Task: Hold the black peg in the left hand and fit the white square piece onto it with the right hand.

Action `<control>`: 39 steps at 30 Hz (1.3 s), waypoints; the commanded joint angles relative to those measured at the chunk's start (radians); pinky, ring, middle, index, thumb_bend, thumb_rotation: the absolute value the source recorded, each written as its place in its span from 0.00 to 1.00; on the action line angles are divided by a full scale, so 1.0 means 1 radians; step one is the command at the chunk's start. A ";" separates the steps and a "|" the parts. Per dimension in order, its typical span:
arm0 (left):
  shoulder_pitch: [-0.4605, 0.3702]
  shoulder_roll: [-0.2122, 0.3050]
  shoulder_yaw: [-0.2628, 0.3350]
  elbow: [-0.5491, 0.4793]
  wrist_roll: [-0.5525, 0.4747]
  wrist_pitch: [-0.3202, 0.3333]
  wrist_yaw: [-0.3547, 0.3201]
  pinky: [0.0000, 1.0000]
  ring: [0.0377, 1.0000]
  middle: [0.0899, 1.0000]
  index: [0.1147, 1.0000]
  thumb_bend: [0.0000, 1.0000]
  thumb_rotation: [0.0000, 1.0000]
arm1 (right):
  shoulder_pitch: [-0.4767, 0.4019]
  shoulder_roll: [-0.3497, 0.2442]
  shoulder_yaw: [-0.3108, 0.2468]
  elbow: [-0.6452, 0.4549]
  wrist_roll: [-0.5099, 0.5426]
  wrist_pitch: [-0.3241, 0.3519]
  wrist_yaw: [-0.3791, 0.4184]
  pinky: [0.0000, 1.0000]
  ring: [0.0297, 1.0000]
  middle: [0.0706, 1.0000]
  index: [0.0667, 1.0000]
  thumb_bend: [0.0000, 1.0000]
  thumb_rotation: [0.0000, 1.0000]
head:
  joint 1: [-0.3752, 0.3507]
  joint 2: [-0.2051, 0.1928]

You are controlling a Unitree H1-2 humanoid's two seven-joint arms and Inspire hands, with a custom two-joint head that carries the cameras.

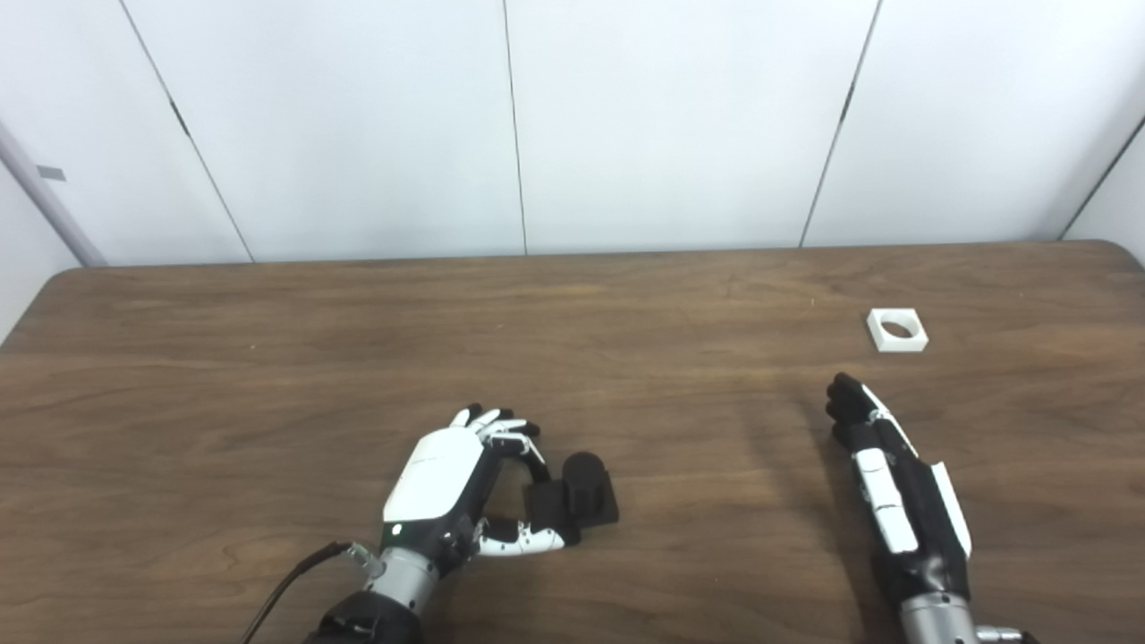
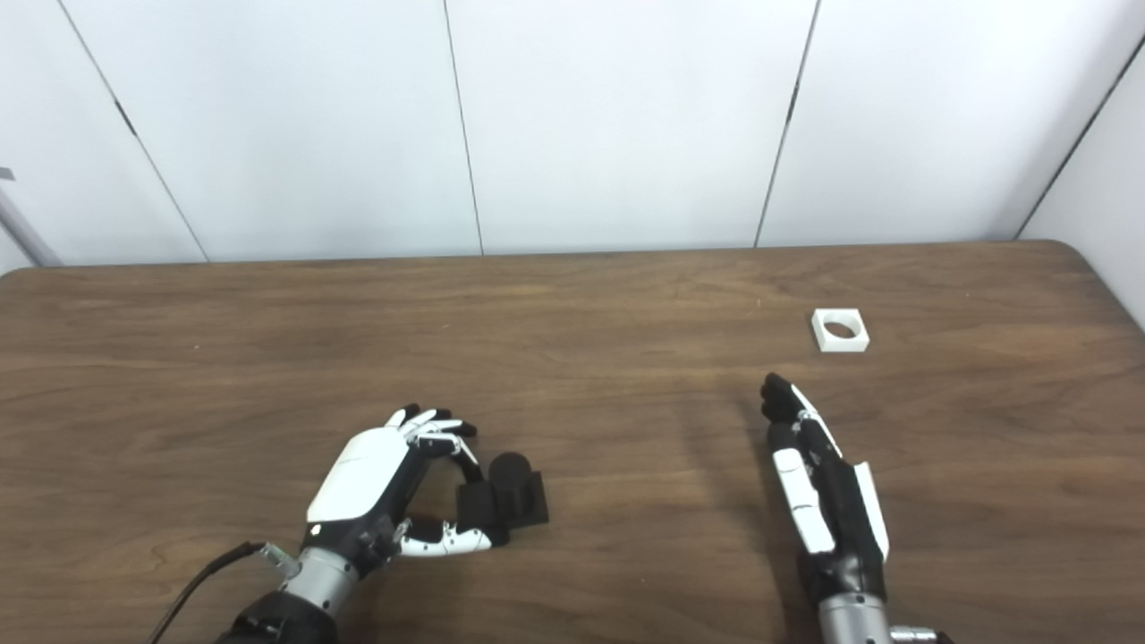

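On the wooden table [image 1: 268, 358] we see the black peg [image 1: 577, 496], a short round post standing upright on a dark square base, sitting near the front edge and a little left of centre. The left hand [image 1: 447, 487] comes in from the bottom left and lies just beside the peg on its left side, the white back of the hand turned upward. Its fingers [image 1: 501, 427] curl over toward the peg and the thumb [image 1: 528, 539] reaches along the near side of the base, so the hand forms a loose cup around the piece; the thumb tip looks to be touching the base, but we cannot tell whether the fingers have any real grip on it, and the peg is resting on the table. The white square piece [image 1: 897, 329], flat with a round hole through its middle, lies far off to the right and toward the back of the table, well apart from the peg. The right hand [image 1: 881, 465] comes in from the bottom right, turned edge-on to us with its fingers held straight and close together, pointing toward the back of the table. It holds nothing, and its dark fingertips [image 1: 843, 394] stop short of the white piece, near it but clearly apart. Behind the table stands a plain white panelled wall [image 1: 671, 125].
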 commanded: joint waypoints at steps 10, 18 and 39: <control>-0.017 0.027 0.015 0.013 -0.011 -0.033 -0.027 1.00 0.90 0.79 0.42 0.52 0.05 | -0.026 0.030 -0.069 -0.114 -0.139 0.102 -0.113 0.93 0.89 0.84 0.67 0.67 0.37 | -0.069 0.009; -0.019 0.040 0.031 0.026 -0.036 -0.055 -0.026 1.00 0.89 0.78 0.42 0.52 0.05 | -0.107 -0.004 -0.134 -0.137 -0.128 0.173 -0.109 0.93 0.92 0.85 0.63 0.75 0.19 | -0.148 0.013; -0.011 0.077 0.064 0.037 -0.074 -0.104 -0.039 1.00 0.88 0.77 0.42 0.52 0.05 | -0.396 -0.263 -0.098 0.033 -0.451 0.397 -0.052 0.90 0.91 0.88 0.65 0.84 0.24 | -0.277 0.009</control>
